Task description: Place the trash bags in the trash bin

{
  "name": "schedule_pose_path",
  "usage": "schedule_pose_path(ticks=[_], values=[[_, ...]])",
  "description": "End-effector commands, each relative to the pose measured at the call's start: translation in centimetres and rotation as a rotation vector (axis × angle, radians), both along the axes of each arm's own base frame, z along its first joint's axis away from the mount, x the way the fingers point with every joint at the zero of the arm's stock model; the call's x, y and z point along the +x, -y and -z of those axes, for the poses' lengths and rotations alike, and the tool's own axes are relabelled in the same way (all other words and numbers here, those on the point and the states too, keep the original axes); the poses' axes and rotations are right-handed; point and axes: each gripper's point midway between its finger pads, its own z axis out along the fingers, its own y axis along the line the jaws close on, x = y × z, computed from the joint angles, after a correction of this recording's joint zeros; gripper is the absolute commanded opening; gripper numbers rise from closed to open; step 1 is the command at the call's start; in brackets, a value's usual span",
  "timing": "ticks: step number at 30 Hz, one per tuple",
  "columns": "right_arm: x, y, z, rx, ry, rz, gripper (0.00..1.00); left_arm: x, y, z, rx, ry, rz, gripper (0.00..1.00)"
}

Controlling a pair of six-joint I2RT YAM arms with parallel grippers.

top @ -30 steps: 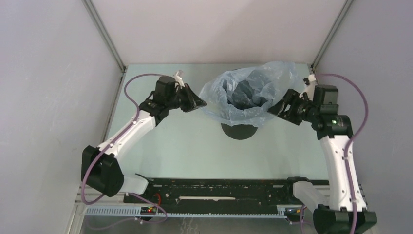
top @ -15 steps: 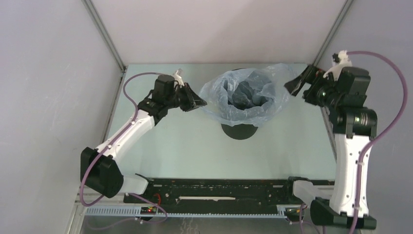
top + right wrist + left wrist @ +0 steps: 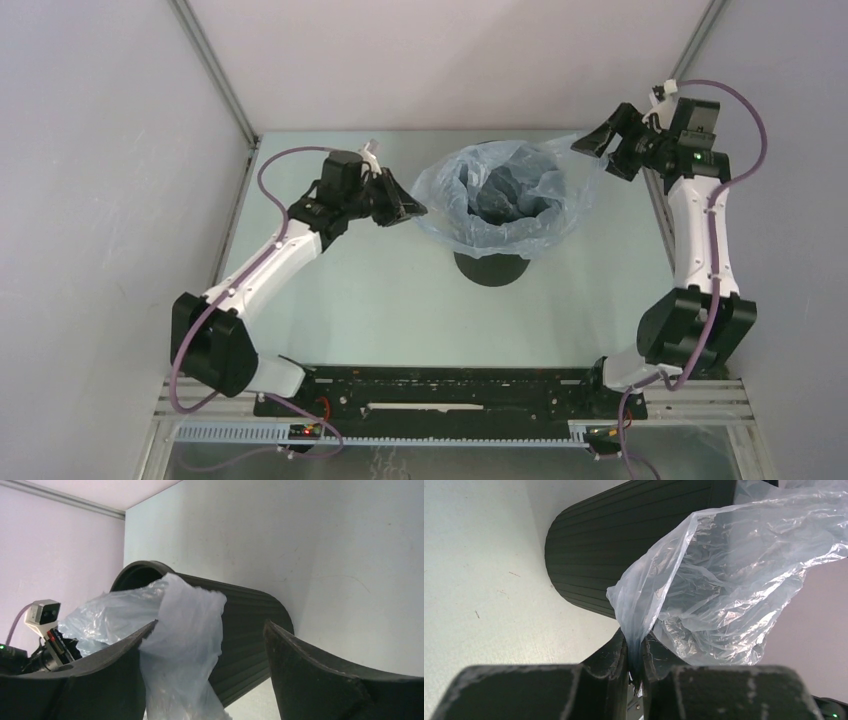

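Observation:
The black ribbed trash bin (image 3: 492,266) stands at the table's middle back. The pale blue-grey trash bag (image 3: 500,225) is draped over its rim, its middle sagging inside. My left gripper (image 3: 412,212) is shut on the bag's left edge, the film pinched between its fingers in the left wrist view (image 3: 636,647); the bag (image 3: 724,580) and bin wall (image 3: 624,535) lie beyond. My right gripper (image 3: 600,152) is open at the bag's far right corner. In the right wrist view a fold of bag (image 3: 185,650) hangs between the spread fingers (image 3: 310,665), in front of the bin (image 3: 250,625).
Grey enclosure walls stand close at left, right and back. A metal frame post (image 3: 680,70) runs beside the right wrist. A black rail (image 3: 450,395) runs along the near edge between the arm bases.
My right arm has risen and swung back from the bag's near right side to its far right corner, jaws open. The bag's right side is still raised. The left gripper has stayed put.

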Motion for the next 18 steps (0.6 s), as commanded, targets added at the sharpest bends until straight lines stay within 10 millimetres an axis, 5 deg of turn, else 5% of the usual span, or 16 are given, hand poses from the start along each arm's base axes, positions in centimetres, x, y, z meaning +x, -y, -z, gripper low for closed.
schedule_pose_path(ticks=[1,5,10,18], values=[[2.2,-0.3,-1.5,0.105,0.056,-0.048,0.72,1.5,0.4,-3.0,-0.033,0.069,0.002,0.16],[4.3,0.0,1.1,0.200,-0.030,-0.015,0.32,2.6,0.3,-2.5,-0.035,0.056,-0.022,0.12],[6.5,0.6,5.8,0.261,-0.157,0.013,0.01,4.5,0.3,-0.7,-0.072,-0.006,-0.056,0.09],[6.7,1.0,11.1,0.277,-0.291,0.043,0.00,5.8,1.0,2.9,-0.102,-0.107,-0.077,0.06]])
